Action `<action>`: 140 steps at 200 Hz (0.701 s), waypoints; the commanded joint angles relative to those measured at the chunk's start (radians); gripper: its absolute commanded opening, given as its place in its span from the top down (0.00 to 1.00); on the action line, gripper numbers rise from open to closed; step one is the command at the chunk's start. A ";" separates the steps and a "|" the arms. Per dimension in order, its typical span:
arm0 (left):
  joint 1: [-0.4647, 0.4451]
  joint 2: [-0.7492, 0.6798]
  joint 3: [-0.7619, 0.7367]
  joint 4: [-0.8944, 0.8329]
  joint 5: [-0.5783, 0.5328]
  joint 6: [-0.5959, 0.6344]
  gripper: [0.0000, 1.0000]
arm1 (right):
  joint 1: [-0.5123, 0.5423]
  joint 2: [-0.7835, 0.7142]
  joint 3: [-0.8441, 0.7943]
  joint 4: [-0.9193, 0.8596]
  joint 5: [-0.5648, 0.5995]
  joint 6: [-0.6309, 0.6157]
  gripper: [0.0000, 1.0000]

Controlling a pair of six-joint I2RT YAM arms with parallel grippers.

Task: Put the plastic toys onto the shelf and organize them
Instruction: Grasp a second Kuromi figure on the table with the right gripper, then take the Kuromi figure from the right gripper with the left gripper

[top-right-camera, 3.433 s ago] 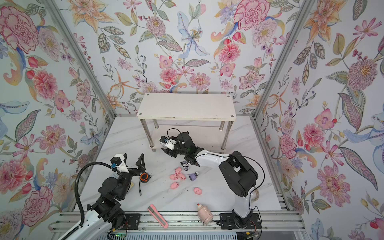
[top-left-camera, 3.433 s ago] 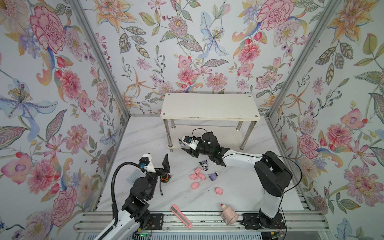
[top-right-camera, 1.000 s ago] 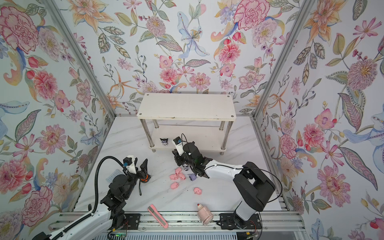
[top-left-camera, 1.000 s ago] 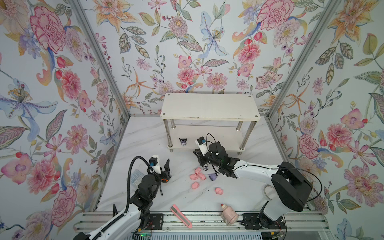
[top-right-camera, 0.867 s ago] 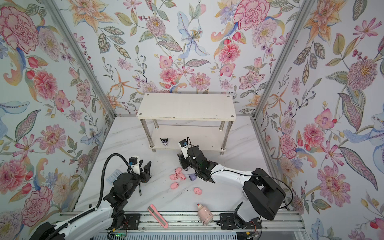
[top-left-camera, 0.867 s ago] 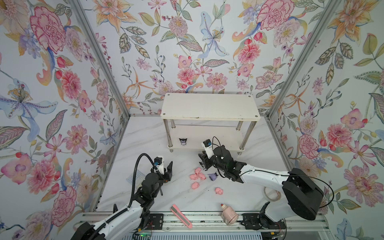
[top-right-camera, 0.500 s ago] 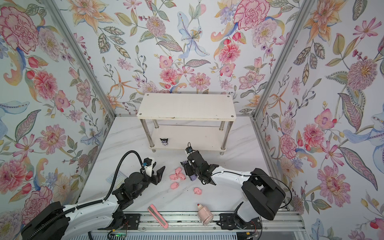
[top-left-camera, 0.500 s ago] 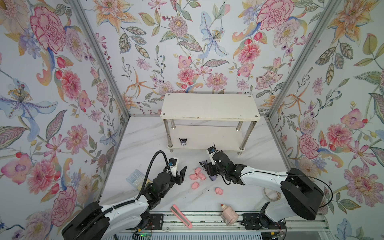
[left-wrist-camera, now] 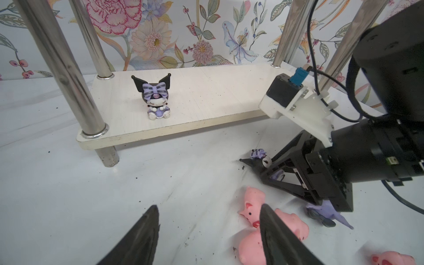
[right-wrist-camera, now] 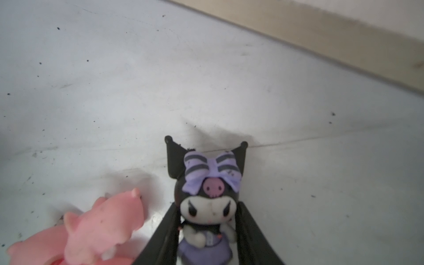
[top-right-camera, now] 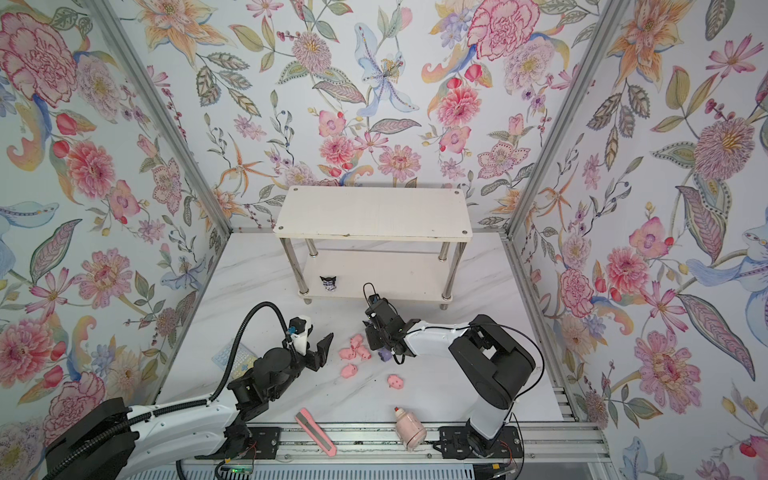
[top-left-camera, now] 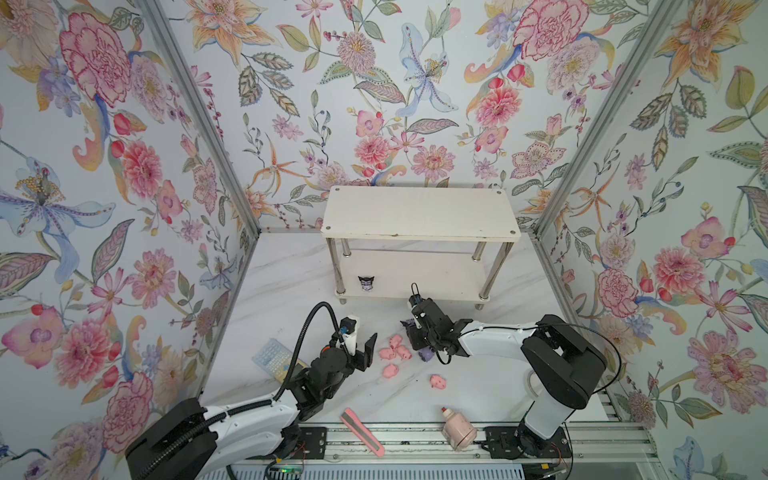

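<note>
**Sam:** Where do the toys go?

**Me:** Onto the shelf (top-left-camera: 419, 216), the big white thing at the back of the desk (top-left-camera: 291, 274). Its top board is bare. One horned doll (top-left-camera: 366, 283) sits upright on the low board, close to a front leg. I think I am making a row there.

**Sam:** What are your arms doing?

**Me:** My right pincer (right-wrist-camera: 206, 229) is clenched on a second horned doll (right-wrist-camera: 212, 183). I squeeze its body from both sides, so the head and horns poke out past the tips. It is low, just in front of the shelf. I can't tell if it touches the desk.

**Sam:** And the left?

**Me:** My left pincer (left-wrist-camera: 208, 207) is spread wide with nothing in it. It hangs right by the pink pigs (top-left-camera: 394, 349), and I guess its job is to take the doll from my right pincer.

**Sam:** Anything smaller?

**Me:** A third horned doll (top-left-camera: 427, 355) lies on the desk, partly under my right wrist. The pigs lie there too, a little bunch and two apart.
</note>
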 commanded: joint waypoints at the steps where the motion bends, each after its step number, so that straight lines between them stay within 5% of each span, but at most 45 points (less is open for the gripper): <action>1: -0.013 -0.008 0.053 -0.016 -0.031 -0.011 0.30 | -0.010 0.005 -0.008 0.016 -0.005 0.008 0.73; 48: -0.013 0.034 0.125 -0.029 0.026 -0.001 0.12 | -0.005 -0.162 -0.158 0.219 -0.036 -0.039 0.91; 56: -0.012 0.041 0.143 -0.032 0.036 -0.005 0.01 | 0.003 -0.205 -0.191 0.262 -0.041 -0.059 0.93; 79: -0.012 0.067 0.217 -0.076 0.075 -0.027 0.01 | 0.044 -0.326 -0.266 0.362 -0.037 -0.144 0.95; 140: 0.033 0.122 0.390 -0.166 0.312 -0.181 0.01 | 0.247 -0.517 -0.319 0.418 0.258 -0.370 0.95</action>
